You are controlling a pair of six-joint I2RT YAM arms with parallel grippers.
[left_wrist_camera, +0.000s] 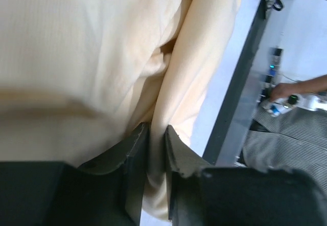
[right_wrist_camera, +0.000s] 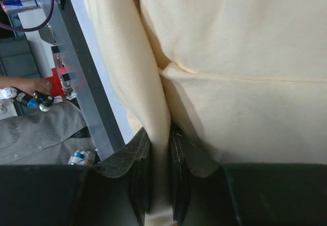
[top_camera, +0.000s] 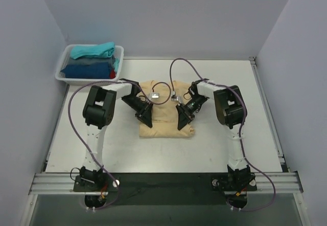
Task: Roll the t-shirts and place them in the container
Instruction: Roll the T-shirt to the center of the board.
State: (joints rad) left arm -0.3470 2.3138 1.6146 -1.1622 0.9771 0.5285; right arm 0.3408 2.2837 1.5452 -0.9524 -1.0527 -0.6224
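A light tan t-shirt (top_camera: 166, 114) lies folded in the middle of the table. My left gripper (top_camera: 145, 117) is shut on a fold of its left side; the left wrist view shows the tan cloth (left_wrist_camera: 92, 57) pinched between the fingers (left_wrist_camera: 134, 159). My right gripper (top_camera: 183, 119) is shut on a fold of its right side; the right wrist view shows the cloth (right_wrist_camera: 235, 52) pinched between the fingers (right_wrist_camera: 140, 164). Teal (top_camera: 92, 50), dark blue (top_camera: 86, 70) and red (top_camera: 112, 74) shirt bundles lie in the basket.
A white mesh basket (top_camera: 62, 65) stands at the table's back left corner. A small grey camera on my left gripper hangs over the shirt's far part between the arms. The table's front rail (top_camera: 163, 181) runs below the arms.
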